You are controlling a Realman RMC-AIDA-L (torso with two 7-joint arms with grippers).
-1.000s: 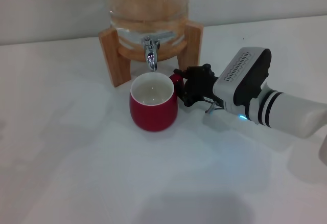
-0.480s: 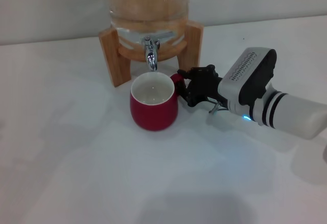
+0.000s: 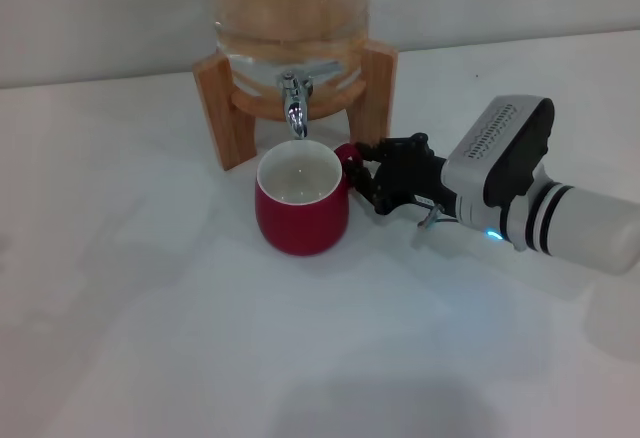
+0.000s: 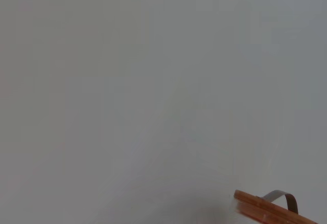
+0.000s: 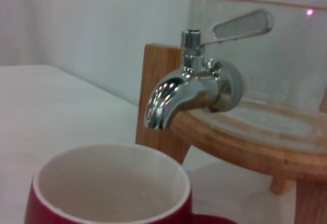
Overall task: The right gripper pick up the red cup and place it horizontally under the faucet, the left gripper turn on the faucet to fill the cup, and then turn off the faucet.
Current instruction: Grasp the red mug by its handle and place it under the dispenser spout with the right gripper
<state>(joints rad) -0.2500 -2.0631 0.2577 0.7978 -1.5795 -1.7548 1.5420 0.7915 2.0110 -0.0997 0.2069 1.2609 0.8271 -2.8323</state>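
Red cup: the red cup (image 3: 301, 201) stands upright on the white table (image 3: 150, 308), its mouth open to the top and its white inside showing nothing I can make out; it sits directly in front of the wooden stand (image 3: 222, 108) and just below the spout of the faucet. In the right wrist view its rim (image 5: 110, 183) lies under and slightly forward of the spout.

Cup handle: the red loop points away from the cup toward the right pincer and lies at its fingertips.

Faucet: the faucet (image 3: 294, 103) is a chrome tap fixed to the front of the glass jar (image 3: 290, 8), spout turned down over the cup. In the right wrist view the faucet (image 5: 191, 88) shows its lever lying back toward the jar; no stream falls from the spout.

Right pincer: the right pincer (image 3: 372, 180) lies low over the table just beside the cup, on the handle side, its black fingers spread narrowly around the handle; whether they touch the handle cannot be told. Its silver-grey housing and white arm stretch away from the cup, with a blue light on the wrist.

Left pincer: not seen in any view; the left wrist view shows only blank wall and a corner of a wooden piece (image 4: 271, 213).
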